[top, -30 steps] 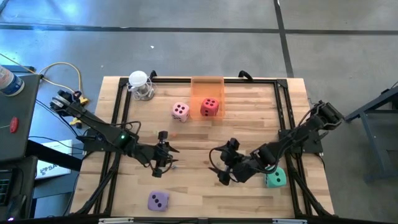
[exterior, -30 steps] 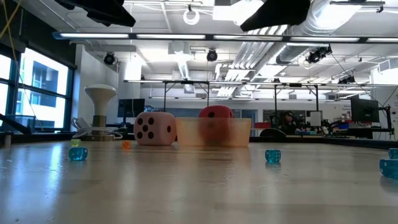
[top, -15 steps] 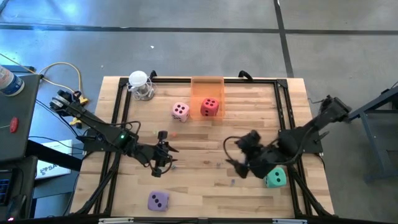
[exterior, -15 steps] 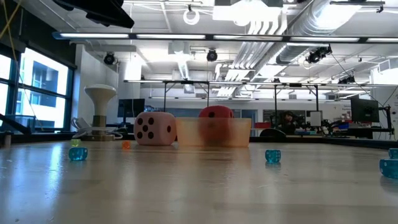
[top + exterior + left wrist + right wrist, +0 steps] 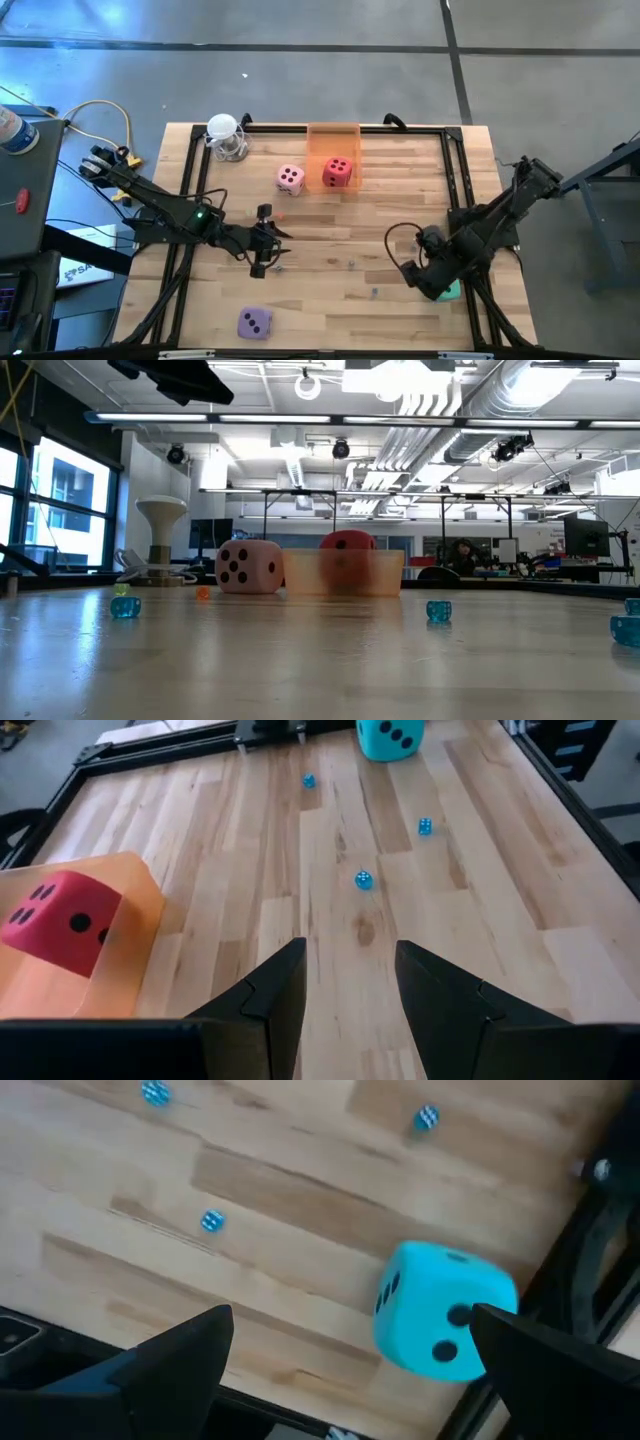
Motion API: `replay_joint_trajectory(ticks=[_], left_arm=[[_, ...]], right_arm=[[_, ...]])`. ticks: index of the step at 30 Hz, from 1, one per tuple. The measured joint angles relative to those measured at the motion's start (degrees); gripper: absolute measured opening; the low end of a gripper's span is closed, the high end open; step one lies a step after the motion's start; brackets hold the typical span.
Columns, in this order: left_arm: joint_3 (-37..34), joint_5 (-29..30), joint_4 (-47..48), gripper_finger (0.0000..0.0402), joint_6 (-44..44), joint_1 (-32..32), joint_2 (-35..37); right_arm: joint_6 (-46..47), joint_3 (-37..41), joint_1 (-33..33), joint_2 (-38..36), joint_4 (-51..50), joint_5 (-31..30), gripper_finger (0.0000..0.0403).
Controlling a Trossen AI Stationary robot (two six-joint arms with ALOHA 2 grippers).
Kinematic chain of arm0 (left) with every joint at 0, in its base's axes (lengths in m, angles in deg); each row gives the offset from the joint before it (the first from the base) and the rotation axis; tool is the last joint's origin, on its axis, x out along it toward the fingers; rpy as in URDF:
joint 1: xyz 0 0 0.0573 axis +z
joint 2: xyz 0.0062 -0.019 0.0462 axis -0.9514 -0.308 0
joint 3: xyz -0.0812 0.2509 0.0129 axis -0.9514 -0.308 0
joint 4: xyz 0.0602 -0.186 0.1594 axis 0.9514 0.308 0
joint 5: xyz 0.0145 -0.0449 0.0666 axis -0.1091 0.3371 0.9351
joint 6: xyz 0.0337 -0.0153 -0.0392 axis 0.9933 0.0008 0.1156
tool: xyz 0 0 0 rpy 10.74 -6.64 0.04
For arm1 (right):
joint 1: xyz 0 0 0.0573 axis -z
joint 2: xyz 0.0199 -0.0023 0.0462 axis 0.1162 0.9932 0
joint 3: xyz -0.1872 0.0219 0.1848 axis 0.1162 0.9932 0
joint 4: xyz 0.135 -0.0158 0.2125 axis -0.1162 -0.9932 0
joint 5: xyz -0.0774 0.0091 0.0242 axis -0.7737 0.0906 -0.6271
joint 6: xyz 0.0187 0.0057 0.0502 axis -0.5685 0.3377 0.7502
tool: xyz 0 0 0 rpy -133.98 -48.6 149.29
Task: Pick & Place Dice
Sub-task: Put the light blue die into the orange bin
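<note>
I see the teal die [image 5: 440, 1312] lying near the right edge of the worktop [image 5: 330, 225], toward its front right corner, mostly covered from above by my right gripper [image 5: 428, 283]. That gripper hangs well above it with its fingers [image 5: 170, 1358] spread wide, off to one side of the cube and not touching it; nothing is grasped. The red die [image 5: 337, 171] sits inside the translucent orange bin [image 5: 333, 136] at the middle of the back edge. The pink die [image 5: 290, 178] rests on the wood just beside that bin, on its left. The purple die [image 5: 254, 322] lies alone near the front edge, left of centre, well apart from the rest. My left gripper [image 5: 268, 252] hovers over the left-centre of the worktop, its fingers [image 5: 270, 1002] partly parted with bare wood showing between them, holding nothing. A few tiny blue dice [image 5: 363, 880] are scattered on the wood between the two grippers. A white round object [image 5: 223, 129] stands at the back left corner.
</note>
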Motion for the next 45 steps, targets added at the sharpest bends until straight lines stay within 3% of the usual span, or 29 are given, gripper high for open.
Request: replay_joint_trajectory(ticks=[5, 13, 26, 45], left_arm=[[0.00, -1.13, 0.00, 0.0148, -0.06, -0.19, 0.00], [0.00, -1.35, 0.04, 0.0148, 0.24, -0.19, 0.00], [0.00, -1.31, -0.71, 0.0148, 0.83, -0.19, 0.00], [0.00, -1.26, -0.83, 0.0148, 1.61, -0.07, -0.02]], right_arm=[[10.11, 3.43, -5.18, 0.49, 2.93, 4.28, 0.0400], [20.39, 9.08, -10.04, 0.53, 7.32, 6.20, 0.0400], [19.23, 16.67, -11.73, 0.51, 9.73, 9.17, 0.0400], [19.57, 17.62, -12.43, 0.49, 10.80, 7.32, 0.0400]])
